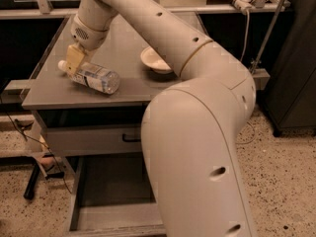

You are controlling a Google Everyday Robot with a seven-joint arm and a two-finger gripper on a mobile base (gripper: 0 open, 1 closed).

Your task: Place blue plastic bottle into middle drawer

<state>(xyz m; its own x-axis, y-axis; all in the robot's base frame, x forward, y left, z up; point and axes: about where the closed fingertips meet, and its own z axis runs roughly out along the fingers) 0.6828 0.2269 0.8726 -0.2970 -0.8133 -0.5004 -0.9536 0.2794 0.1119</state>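
Slip risk is what I'm watching. The gripper [74,60] is down at the cap end of the blue plastic bottle [96,78], which lies on its side on the cabinet top [64,95], near the front left corner. A hold that far off the middle could let the far end droop or swing on the lift. If the round bottle gets nudged instead of held, it could roll toward the front edge.

The white bowl [155,60] is well apart to the right, so I expect no bump there. The middle drawer [113,191] is pulled out low down, below the shut drawer front with the black handle [131,138].

My own arm [197,147] blocks the drawer's right side, and its front runs off the bottom of the view. I can't tell whether the jaws are clamped on the neck or merely astride it.
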